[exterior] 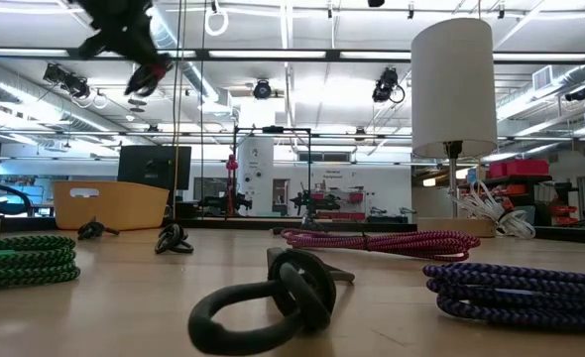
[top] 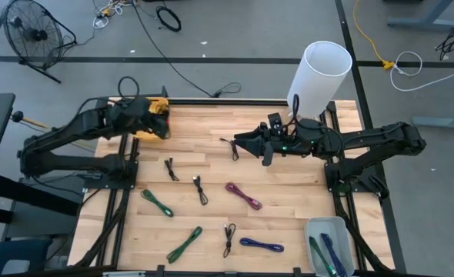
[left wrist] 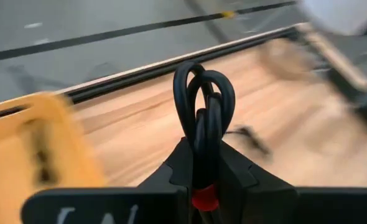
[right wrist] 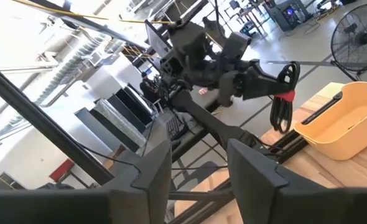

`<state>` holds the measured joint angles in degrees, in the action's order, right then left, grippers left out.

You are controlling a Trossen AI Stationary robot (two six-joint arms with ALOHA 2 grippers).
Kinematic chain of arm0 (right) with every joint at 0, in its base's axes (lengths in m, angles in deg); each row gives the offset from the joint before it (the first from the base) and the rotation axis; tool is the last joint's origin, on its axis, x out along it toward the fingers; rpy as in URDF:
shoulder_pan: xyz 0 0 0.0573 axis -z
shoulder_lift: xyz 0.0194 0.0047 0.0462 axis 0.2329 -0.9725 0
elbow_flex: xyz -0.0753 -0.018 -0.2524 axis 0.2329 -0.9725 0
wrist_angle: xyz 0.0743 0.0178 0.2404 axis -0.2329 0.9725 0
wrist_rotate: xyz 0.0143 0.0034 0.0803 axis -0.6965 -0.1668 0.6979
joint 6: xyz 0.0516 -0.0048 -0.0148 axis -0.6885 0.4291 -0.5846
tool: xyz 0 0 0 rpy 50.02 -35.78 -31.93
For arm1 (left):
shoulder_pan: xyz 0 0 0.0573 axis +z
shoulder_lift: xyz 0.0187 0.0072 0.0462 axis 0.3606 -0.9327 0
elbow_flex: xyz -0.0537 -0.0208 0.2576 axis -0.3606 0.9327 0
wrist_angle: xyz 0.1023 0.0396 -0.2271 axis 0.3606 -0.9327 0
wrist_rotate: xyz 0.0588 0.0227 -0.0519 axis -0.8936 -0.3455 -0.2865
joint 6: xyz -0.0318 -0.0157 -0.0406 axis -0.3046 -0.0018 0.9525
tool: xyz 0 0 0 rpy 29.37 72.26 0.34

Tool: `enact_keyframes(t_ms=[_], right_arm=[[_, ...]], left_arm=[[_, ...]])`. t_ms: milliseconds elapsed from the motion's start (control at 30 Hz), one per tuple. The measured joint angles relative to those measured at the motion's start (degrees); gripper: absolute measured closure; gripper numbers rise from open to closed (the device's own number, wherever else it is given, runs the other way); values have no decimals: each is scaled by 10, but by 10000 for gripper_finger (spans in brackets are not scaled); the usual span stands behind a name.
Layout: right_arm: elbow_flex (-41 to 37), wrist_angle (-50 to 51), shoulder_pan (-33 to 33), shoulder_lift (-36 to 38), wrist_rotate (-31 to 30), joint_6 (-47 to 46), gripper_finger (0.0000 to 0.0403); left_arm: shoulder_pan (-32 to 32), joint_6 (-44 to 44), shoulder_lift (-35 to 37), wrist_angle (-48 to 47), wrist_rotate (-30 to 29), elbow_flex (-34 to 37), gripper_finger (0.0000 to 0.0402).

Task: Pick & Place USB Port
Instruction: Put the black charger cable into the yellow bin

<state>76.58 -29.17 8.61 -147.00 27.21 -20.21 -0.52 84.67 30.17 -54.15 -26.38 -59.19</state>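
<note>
High view: left tool probably over bin.

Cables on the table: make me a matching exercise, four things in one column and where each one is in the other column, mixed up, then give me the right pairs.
Things:
1. black cable
2. yellow bin
3. grey tray
4. magenta cable

Places:
A. at the table's near right corner, with cables inside
B. lying on the wood near the table's middle
C. clamped in the left gripper, off the table
D. at the table's far left corner

Pairs: 1-C, 2-D, 3-A, 4-B
</note>
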Motion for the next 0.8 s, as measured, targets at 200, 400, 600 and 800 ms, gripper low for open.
enact_keyframes(t_ms=[200,400,600,800], right_arm=[[0,1,0,0,0,1,250],[0,1,0,0,0,1,250],[0,1,0,0,1,1,250],[0,5,0,-1,1,1,250]], left_arm=[[108,-35,-7,-82,2,0,361],[224,-108,-44,-91,33,0,361],[318,-176,-105,-80,68,0,361],[330,-178,-159,-61,79,0,361]])
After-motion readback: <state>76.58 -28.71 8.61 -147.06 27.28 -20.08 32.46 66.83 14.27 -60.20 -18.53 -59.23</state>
